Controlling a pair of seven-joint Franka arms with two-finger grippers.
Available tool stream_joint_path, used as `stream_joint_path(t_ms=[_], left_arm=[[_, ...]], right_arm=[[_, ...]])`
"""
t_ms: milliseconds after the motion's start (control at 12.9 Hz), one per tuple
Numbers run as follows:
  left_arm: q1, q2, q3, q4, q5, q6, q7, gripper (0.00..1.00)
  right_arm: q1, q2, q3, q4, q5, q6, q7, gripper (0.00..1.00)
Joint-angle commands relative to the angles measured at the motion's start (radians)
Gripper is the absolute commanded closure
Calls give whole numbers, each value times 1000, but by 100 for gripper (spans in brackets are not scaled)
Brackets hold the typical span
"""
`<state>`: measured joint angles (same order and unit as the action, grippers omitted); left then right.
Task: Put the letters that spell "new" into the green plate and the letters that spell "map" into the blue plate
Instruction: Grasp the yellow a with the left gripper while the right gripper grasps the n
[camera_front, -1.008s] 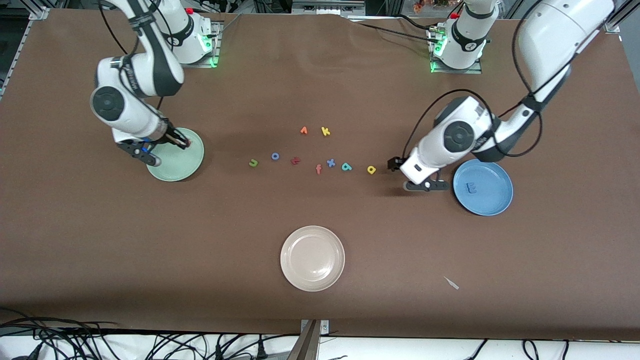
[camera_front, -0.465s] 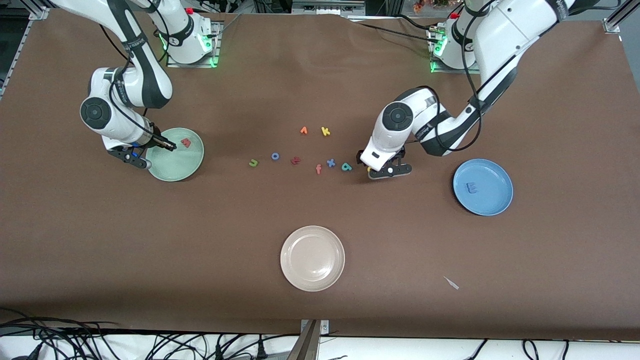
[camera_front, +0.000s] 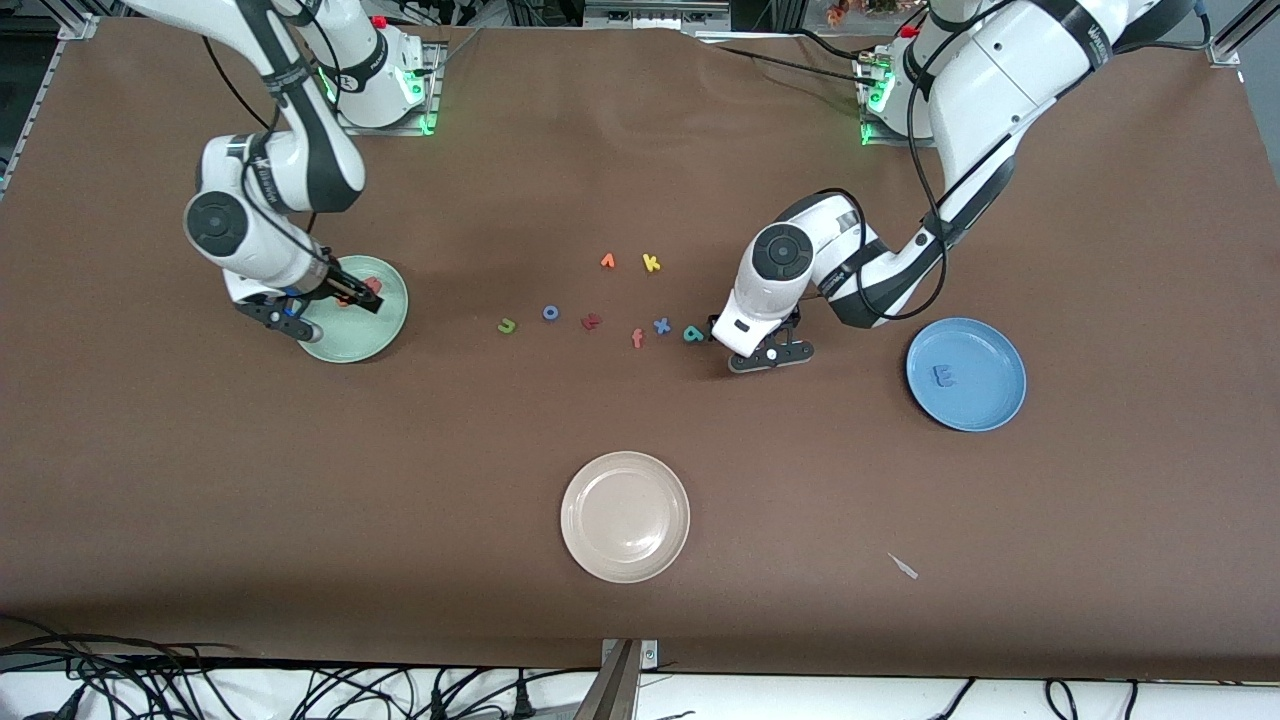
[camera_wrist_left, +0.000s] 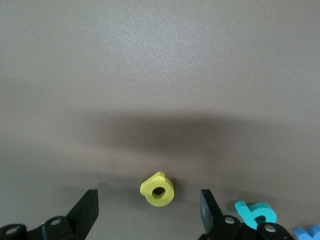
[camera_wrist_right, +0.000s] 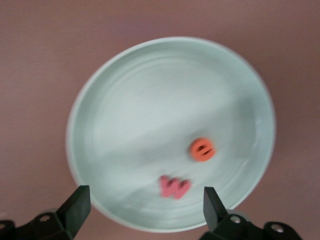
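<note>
The left gripper (camera_wrist_left: 148, 212) has come down over the yellow "a" (camera_wrist_left: 158, 189), fingers spread, letter centred between them; the right gripper (camera_wrist_right: 146, 207), spread, hangs over the green plate (camera_wrist_right: 150, 90), empty.

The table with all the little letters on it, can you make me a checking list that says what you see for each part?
Surface: brown table, flat.
Job's things: orange e and red w lie in the green plate; blue m lies in the blue plate; yellow a, teal p and green n lie on the table.
Clutter: beige plate; letters o, t, f, x, v, k; small pale scrap.
Grippers: left gripper open around the a; right gripper open over the green plate.
Cables: a tangle along the table's nearest edge.
Surroundings: metal frame.
</note>
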<state>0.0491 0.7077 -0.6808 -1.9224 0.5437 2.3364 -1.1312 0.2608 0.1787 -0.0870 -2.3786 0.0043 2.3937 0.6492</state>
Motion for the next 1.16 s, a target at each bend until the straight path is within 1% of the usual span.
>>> stream_joint_path(t_ms=[0,78,155,233,388,465,620,698,930,1008,1085], left_arm=[[-11,32,6,39,38,-5,-7,12],[-11,36,6,39,39,-5,-10,16],[-11,38,6,40,39,-5,-10,19],[-11,41,6,43,39,-5,-12,23],[-9,44,6,43,38,-3,-13,34],[-8,44,6,43,38,-3,-13,40],[-8,45,6,45,38,-3,-12,46],[-8,45,6,45,38,-3,-12,50],[-9,50,7,42,36,34,-21,62],[-9,50,7,42,36,35,-21,66],[-9,50,7,42,36,35,-21,68]], right_arm=[[14,17,96,44,11,5,258,0],[15,43,142,65,11,12,362,0],[23,68,180,93,11,28,418,0],[31,102,191,122,11,42,437,0],[70,158,194,174,11,61,440,0],[92,174,194,179,11,76,446,0],[121,209,193,173,11,140,454,2],[129,223,194,170,11,188,454,3],[153,257,193,170,11,268,452,20],[161,265,193,170,11,281,452,24],[163,274,193,170,11,303,452,24]])
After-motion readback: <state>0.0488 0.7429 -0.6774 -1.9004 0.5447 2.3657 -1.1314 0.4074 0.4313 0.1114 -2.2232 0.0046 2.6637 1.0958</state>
